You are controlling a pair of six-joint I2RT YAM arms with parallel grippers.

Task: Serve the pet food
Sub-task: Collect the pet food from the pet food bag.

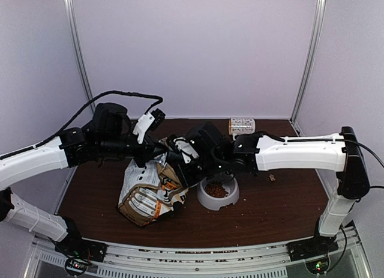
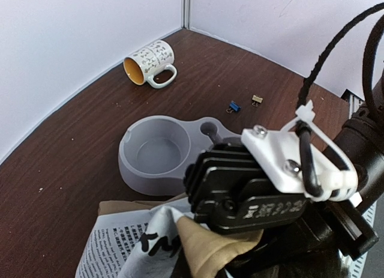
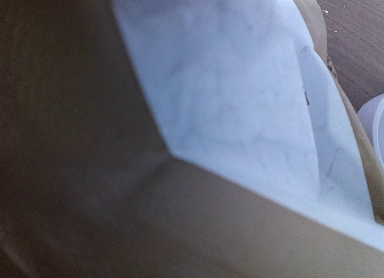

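At centre frame, my left gripper (image 1: 151,153) pinches the bag (image 1: 143,197) top. For the right gripper, I cannot tell how its fingers stand. The pet food (image 1: 217,191) lies in the bowl (image 1: 231,197).

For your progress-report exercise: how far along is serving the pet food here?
Done: some pet food already lies in the grey bowl. In hand: the left claw and right claw grip the paper bag at its top. To do: the bowl's other compartment is empty; setting the bag down probably remains.

Bag (image 1: 146,194) just left of bowl (image 1: 215,206), right arm (image 1: 297,152) above, open table (image 1: 282,215) right
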